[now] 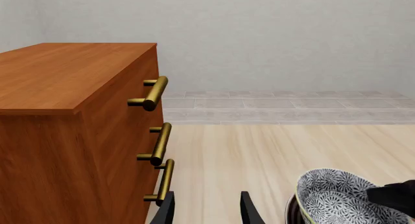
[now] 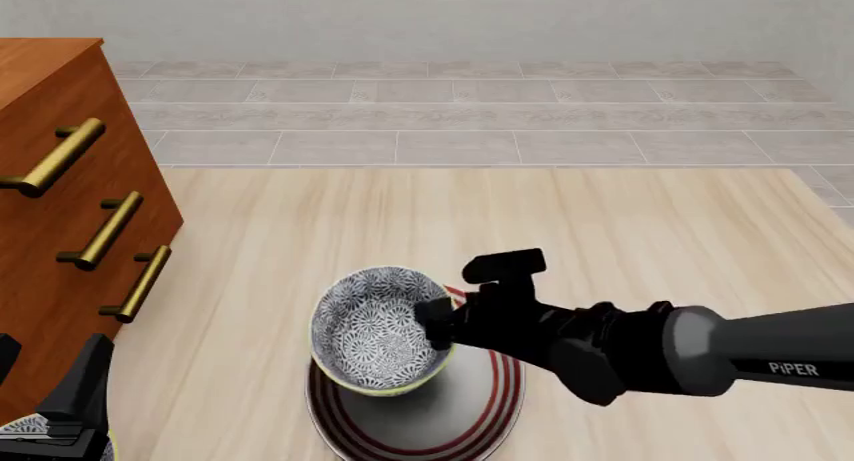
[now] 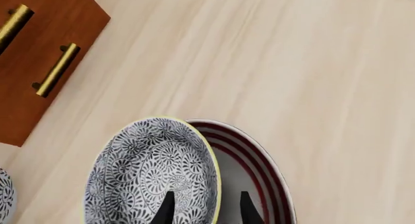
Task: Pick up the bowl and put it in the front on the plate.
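1. A rendered home-like room — flat, clean textures with no wear.
2. A pale wood table (image 2: pixel 627 231) carries the things; beyond its far edge runs a grey tiled floor (image 2: pixel 467 111), then a plain light wall (image 1: pixel 259 34).
3. At the table's left edge stands a reddish wooden dresser (image 2: pixel 54 201) with brass bar handles (image 2: pixel 100 231) — household furniture.
4. Tableware near the front edge fits a dining setting: a patterned bowl (image 2: pixel 374 326) and a red-ringed plate (image 2: pixel 467 421).
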